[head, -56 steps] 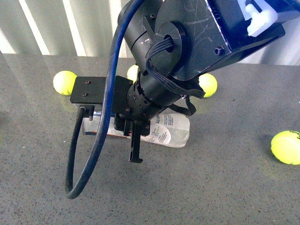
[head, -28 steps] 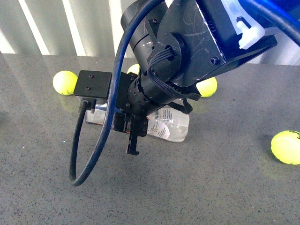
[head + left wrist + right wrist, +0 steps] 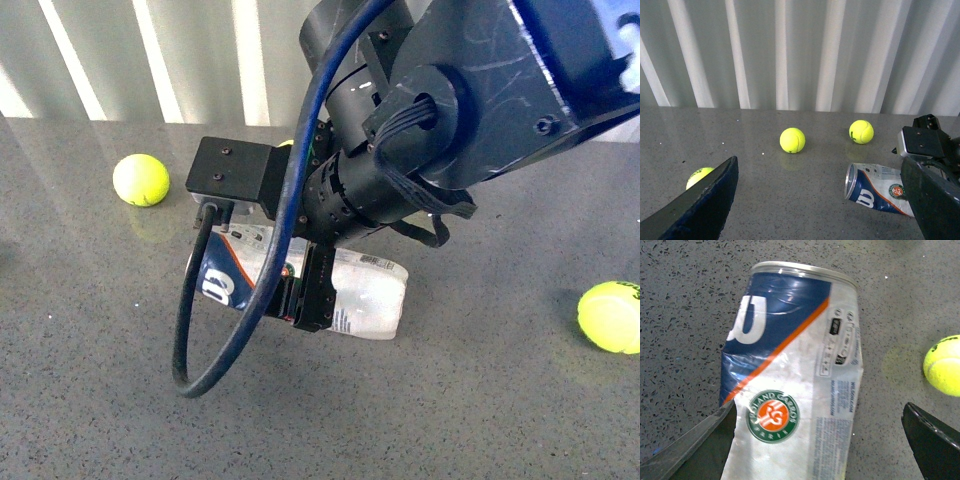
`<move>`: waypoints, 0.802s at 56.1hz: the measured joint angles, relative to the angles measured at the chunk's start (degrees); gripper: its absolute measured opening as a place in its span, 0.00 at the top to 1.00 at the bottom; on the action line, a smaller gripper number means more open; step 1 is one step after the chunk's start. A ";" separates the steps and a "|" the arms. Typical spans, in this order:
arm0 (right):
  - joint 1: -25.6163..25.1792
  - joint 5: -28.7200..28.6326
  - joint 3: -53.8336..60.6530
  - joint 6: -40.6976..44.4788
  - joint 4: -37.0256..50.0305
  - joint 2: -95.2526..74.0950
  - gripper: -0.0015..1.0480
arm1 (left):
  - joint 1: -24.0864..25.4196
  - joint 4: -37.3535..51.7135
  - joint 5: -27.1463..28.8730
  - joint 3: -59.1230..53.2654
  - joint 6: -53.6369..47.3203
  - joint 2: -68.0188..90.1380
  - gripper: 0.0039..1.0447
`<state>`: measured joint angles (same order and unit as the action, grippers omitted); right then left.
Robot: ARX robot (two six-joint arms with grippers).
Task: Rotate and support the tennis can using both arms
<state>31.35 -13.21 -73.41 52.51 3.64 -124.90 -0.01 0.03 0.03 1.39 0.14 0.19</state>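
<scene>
In the front view the right arm (image 3: 440, 130) fills the upper frame. The right gripper (image 3: 310, 298) is down at the tennis can (image 3: 368, 298), which lies on its side mid-table. The grey speckled table (image 3: 480, 400) is open on the near side, and its far edge meets a ribbed white wall (image 3: 190, 60). Two tennis balls (image 3: 140, 180) show clearly, well apart. In the left wrist view the left gripper (image 3: 819, 162) is spread wide over bare table, with the can just beside one finger and three balls in sight. In the right wrist view the fingers (image 3: 690, 450) stand wide astride the can, one at the label's edge and the other apart from it, with one ball nearby.

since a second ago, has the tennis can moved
Yes: the tennis can rolled about its length, navy panel now up; its clear end has shifted a little nearer the camera.
</scene>
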 joint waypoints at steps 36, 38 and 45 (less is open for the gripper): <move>-22.10 19.52 24.30 -15.87 25.00 21.75 0.07 | 0.00 0.00 0.00 0.00 0.00 0.00 0.06; -24.15 21.33 26.05 -17.46 26.32 23.41 0.07 | 0.00 0.00 0.00 0.00 0.00 0.00 0.06; -30.88 26.84 33.22 -23.02 31.93 32.63 0.07 | 0.00 0.00 -0.02 0.00 0.00 0.00 0.06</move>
<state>0.47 13.63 -40.18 29.50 35.57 -92.27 -0.01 0.03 0.01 1.39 0.14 0.19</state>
